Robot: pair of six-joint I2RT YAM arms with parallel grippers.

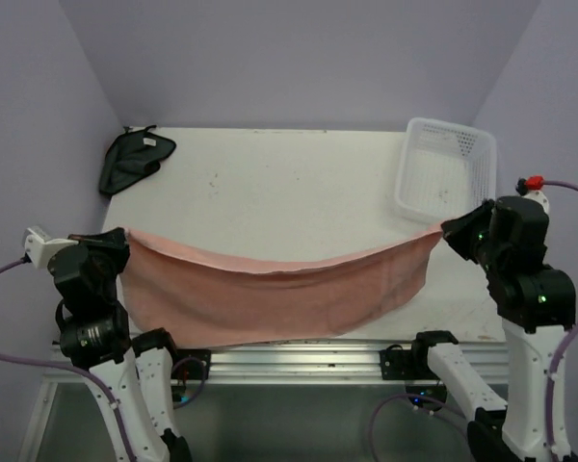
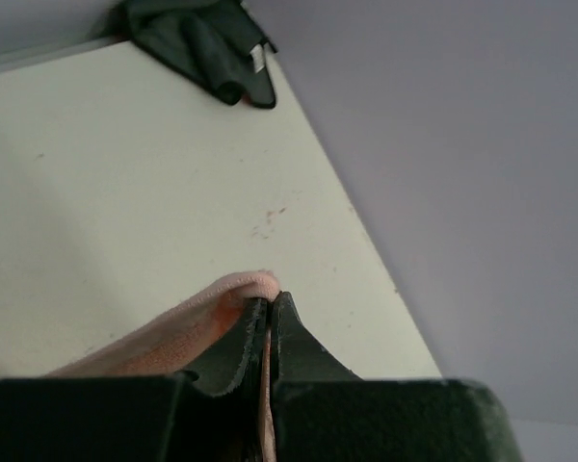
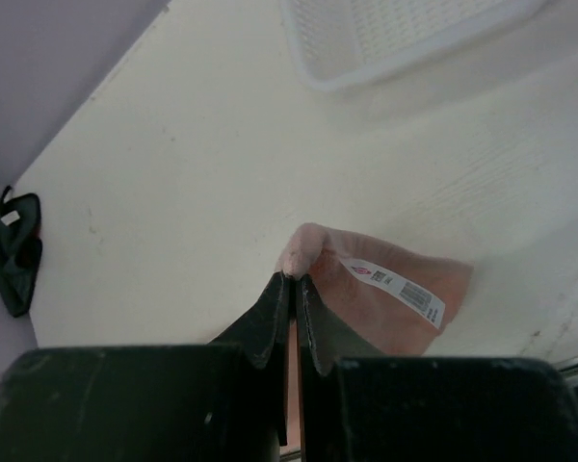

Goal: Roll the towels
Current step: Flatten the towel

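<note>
The salmon-pink towel (image 1: pixel 270 294) hangs stretched between both grippers above the table's near edge, sagging in the middle. My left gripper (image 1: pixel 123 238) is shut on its left corner (image 2: pixel 241 294), the fingertips (image 2: pixel 270 306) pinching the cloth. My right gripper (image 1: pixel 450 231) is shut on the right corner (image 3: pixel 313 245), where a white label (image 3: pixel 395 287) shows. The smaller blackish cloth (image 1: pixel 133 159) lies crumpled at the table's far left corner, also seen in the left wrist view (image 2: pixel 207 43) and the right wrist view (image 3: pixel 12 250).
A white perforated basket (image 1: pixel 443 168) stands at the far right of the white table (image 1: pixel 270 192); its rim (image 3: pixel 405 43) shows in the right wrist view. Purple walls close in the back and both sides.
</note>
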